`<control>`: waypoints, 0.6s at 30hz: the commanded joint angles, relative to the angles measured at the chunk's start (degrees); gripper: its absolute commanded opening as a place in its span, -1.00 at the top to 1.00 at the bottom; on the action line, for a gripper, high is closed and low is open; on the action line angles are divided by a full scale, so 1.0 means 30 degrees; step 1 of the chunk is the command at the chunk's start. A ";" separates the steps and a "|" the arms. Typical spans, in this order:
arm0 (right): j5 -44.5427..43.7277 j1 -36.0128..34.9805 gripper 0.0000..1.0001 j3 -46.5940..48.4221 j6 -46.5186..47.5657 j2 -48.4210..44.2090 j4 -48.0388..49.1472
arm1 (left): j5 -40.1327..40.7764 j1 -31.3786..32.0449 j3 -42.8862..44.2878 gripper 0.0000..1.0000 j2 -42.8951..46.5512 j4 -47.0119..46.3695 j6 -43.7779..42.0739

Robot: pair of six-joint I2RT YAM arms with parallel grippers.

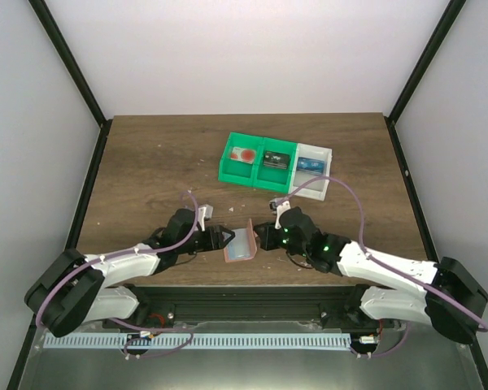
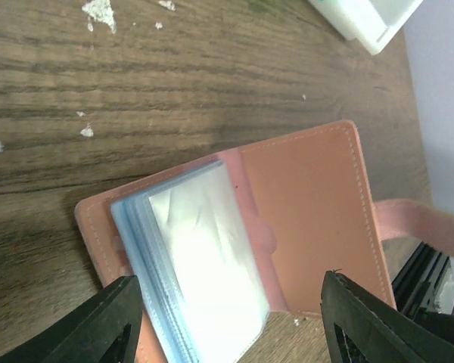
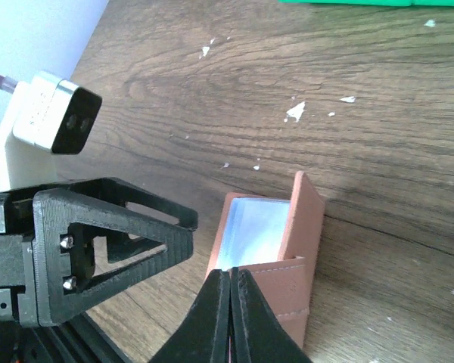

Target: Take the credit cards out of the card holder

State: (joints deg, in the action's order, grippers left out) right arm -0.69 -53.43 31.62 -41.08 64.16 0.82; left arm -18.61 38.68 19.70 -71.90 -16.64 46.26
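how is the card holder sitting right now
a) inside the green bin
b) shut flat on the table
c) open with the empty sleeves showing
c: the card holder lies open on the table, with its empty plastic sleeves showing between the fingers of the open left gripper.

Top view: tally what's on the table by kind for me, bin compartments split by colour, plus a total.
Green bin compartments: 2
White bin compartments: 1
Card holder: 1
Total: 4
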 commanded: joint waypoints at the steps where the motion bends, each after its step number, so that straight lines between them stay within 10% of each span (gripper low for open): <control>1: -0.1678 0.0174 0.99 -0.0973 -0.0054 -0.1238 -0.1327 | -0.0060 0.0060 0.0151 -0.31 0.0381 0.1419 -0.1163; 18: -0.2264 0.1818 0.99 -0.5069 -0.0712 -0.3662 -0.1539 | -0.1246 0.0068 0.0564 -0.05 -0.2659 0.0173 -0.0822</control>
State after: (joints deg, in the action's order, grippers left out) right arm -5.98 -48.97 17.39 -42.54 54.00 -4.99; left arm -20.12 38.68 20.01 -77.45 -12.71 42.35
